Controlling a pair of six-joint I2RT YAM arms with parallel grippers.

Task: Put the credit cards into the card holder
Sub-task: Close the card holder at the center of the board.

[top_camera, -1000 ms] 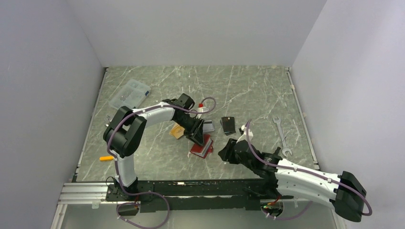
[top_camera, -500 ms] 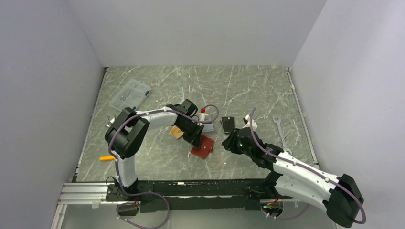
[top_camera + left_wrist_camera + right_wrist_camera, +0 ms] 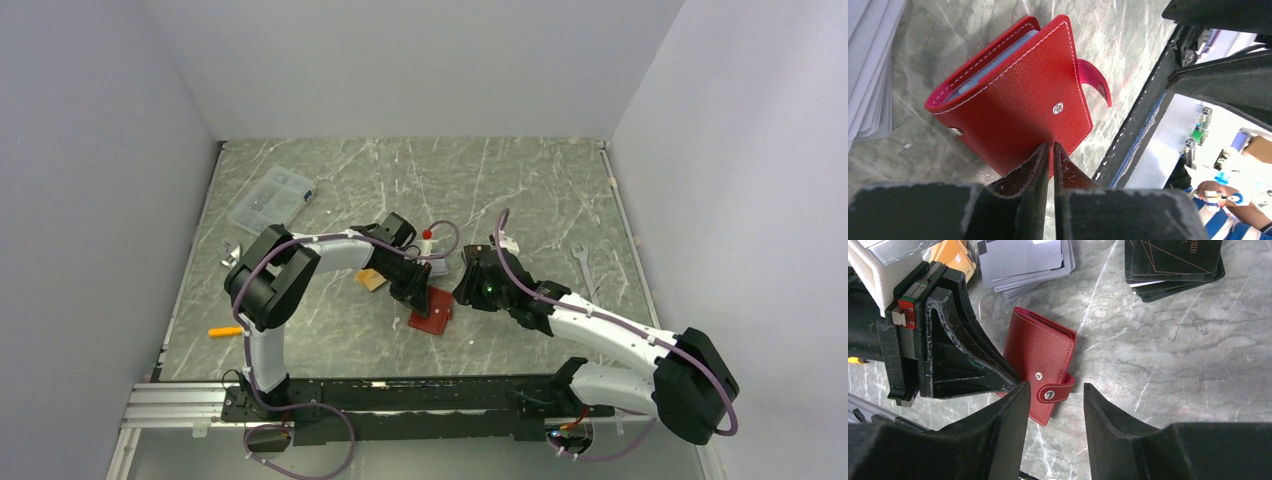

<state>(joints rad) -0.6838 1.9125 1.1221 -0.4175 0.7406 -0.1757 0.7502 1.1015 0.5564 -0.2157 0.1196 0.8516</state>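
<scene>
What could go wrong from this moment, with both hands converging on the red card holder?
1. The left hand only presses its closed fingers on top of the card holder's cover; with no grip on it, the holder may slip.
2. The right hand straddles the snap tab right beside the left fingers; the two could collide.
3. The silver cards lie stacked just behind the holder, so dragging it might scatter them.

Marble table [image 3: 520,180] bears card holder [image 3: 430,309], wrench [image 3: 587,270].
</scene>
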